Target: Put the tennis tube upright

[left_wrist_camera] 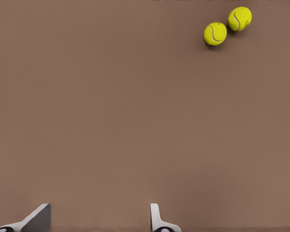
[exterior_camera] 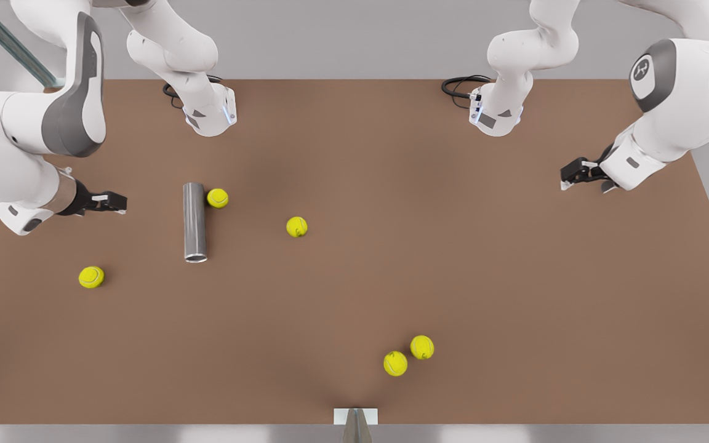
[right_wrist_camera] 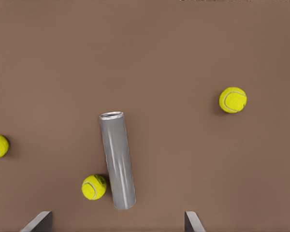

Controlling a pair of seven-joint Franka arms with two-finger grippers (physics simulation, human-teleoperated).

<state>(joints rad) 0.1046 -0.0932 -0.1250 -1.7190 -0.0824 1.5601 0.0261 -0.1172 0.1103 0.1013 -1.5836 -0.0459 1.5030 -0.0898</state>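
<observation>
tennis tube (exterior_camera: 194, 222) flat — rim toward front edge | left gripper (exterior_camera: 570, 178), right gripper (exterior_camera: 111, 202) — spread

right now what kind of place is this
Likely a simulated robot test bench, not a real court or room: a plain brown table, two white arms bolted at its far edge, and just a lying grey tube with scattered tennis balls.

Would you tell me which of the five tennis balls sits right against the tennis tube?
The ball beside the far end of the lying tennis tube, on its front-view right; the other four lie apart on the table.
</observation>
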